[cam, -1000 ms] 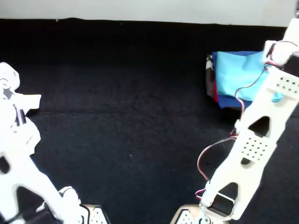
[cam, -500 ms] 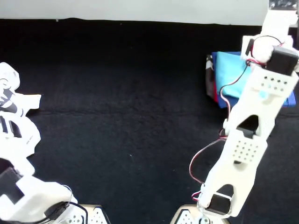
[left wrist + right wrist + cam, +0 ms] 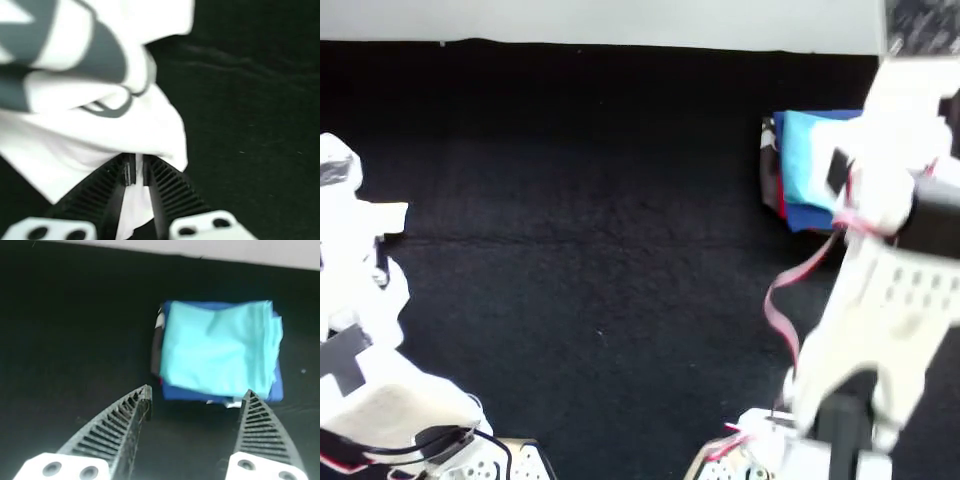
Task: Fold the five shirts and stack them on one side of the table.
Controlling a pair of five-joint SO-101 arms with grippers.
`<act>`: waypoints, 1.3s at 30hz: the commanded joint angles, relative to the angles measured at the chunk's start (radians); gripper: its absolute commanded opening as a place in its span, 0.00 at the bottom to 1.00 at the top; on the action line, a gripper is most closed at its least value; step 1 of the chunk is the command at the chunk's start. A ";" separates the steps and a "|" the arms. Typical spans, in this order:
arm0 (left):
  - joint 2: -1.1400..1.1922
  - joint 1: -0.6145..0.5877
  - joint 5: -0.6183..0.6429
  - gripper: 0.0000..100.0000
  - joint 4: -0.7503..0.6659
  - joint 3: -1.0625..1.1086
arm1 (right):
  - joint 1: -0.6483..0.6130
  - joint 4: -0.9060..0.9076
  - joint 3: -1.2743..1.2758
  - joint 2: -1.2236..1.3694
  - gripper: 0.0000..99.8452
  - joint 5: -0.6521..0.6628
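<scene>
A stack of folded shirts (image 3: pixel 810 165) lies at the table's right side, the light blue one (image 3: pixel 217 347) on top, with dark blue, red and dark layers under it. My right gripper (image 3: pixel 197 407) hangs open above the cloth, short of the stack, with nothing between its fingers. A white shirt with grey print (image 3: pixel 95 95) is bunched at the left edge (image 3: pixel 350 230). My left gripper (image 3: pixel 135 172) is shut on a fold of that white shirt, which drapes over its fingers.
Black cloth (image 3: pixel 590 230) covers the table, wide and bare in the middle. A pale wall strip (image 3: pixel 620 20) runs along the far edge. The right arm's white body (image 3: pixel 880 300) stands over the right front of the table.
The right arm has pulled back from the stack and risen toward the camera. The left arm has come down onto the white shirt and closed its gripper on it.
</scene>
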 commanded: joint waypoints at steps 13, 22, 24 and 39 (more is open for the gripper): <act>-0.601 0.552 0.149 0.01 0.221 -0.013 | -0.035 -0.305 1.082 -0.544 0.28 -0.005; -0.974 0.986 0.149 0.01 0.095 -0.005 | -0.036 -0.367 1.253 -0.593 0.28 -0.005; -0.986 1.029 0.150 0.01 0.075 -0.005 | -0.039 -0.367 1.259 -0.591 0.28 -0.005; -0.978 0.997 0.147 0.19 0.080 0.269 | -0.153 -0.358 1.257 -0.584 0.28 0.000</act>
